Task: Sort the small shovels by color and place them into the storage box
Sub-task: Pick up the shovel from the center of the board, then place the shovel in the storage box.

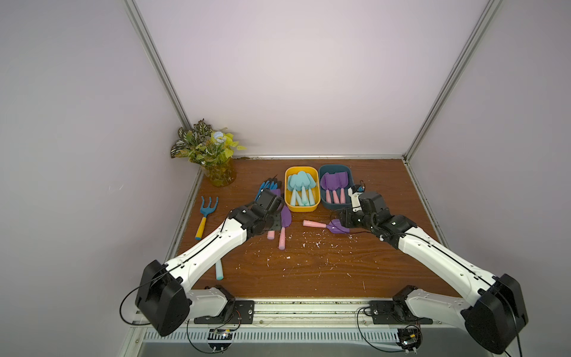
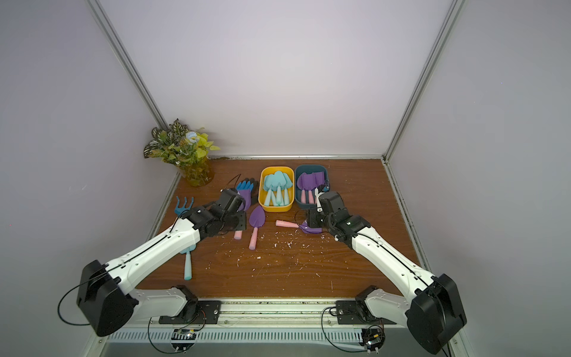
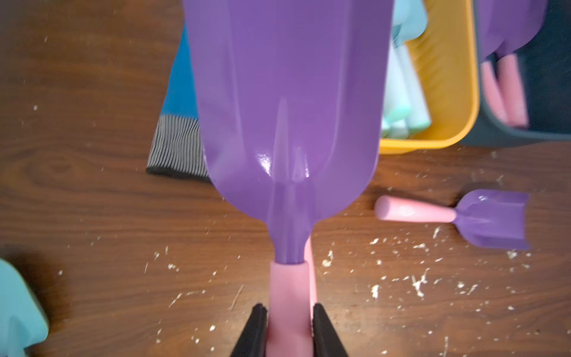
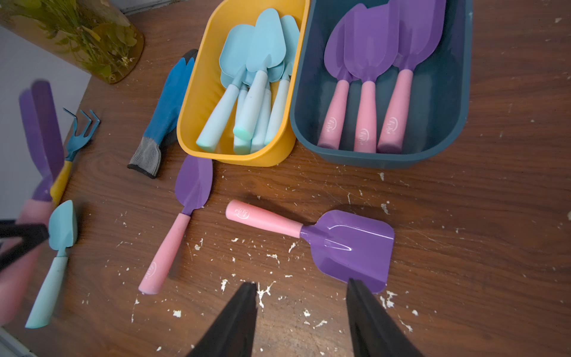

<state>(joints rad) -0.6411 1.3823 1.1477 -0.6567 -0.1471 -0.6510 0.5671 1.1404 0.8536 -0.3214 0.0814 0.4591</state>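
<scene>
In a top view, yellow plastic box point(image 1: 301, 209) holds aqua shovels point(image 1: 301, 182), dark teal box point(image 1: 332, 206) purple shovels point(image 1: 335, 182). Left wrist: left gripper point(image 3: 289, 309) clamps a purple-bladed, pink-handled shovel point(image 3: 287, 92). Right wrist: right gripper point(image 4: 301, 282) gapes empty — three loose shovels point(image 4: 349, 244) await sorting.

Aqua shovel point(image 1: 219, 273) blade hidden under L arm point(image 1: 210, 247).
</scene>
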